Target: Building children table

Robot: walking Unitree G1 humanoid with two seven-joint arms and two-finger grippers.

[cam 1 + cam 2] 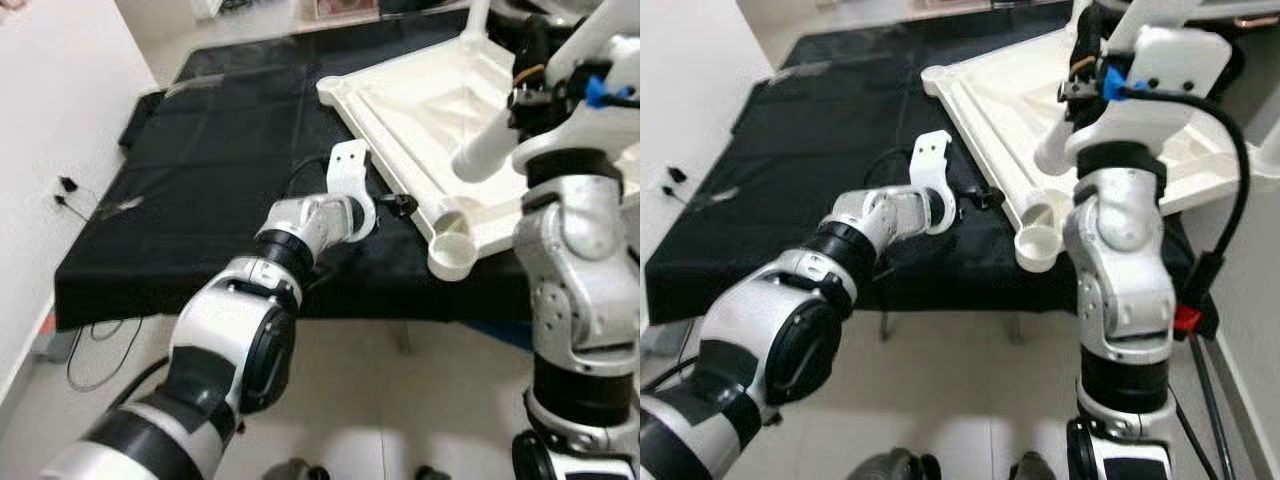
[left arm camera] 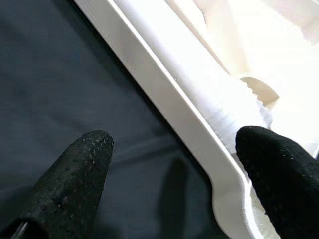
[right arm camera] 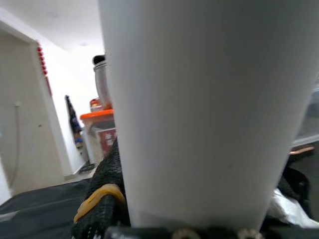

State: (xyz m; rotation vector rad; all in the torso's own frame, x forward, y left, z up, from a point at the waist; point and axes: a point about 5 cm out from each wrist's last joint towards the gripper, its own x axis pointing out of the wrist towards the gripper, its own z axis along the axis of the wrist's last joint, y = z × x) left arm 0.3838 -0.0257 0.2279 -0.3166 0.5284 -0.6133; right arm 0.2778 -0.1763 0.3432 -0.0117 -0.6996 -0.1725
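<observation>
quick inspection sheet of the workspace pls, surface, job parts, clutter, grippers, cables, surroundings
surface: black cloth covering a low table, wrinkled.
job's things: white tabletop lying upside down on the cloth, corner socket at the near edge; white table leg raised over it.
clutter: nothing seen on the cloth.
grippers: left gripper open, its fingers straddling the tabletop's rim; right gripper shut on the table leg, above the tabletop.
cables: thin black cable on the cloth by the left wrist; plugs in the wall; cord on the floor.
surroundings: white wall to the left, pale tiled floor, orange-lidded box in the background.
</observation>
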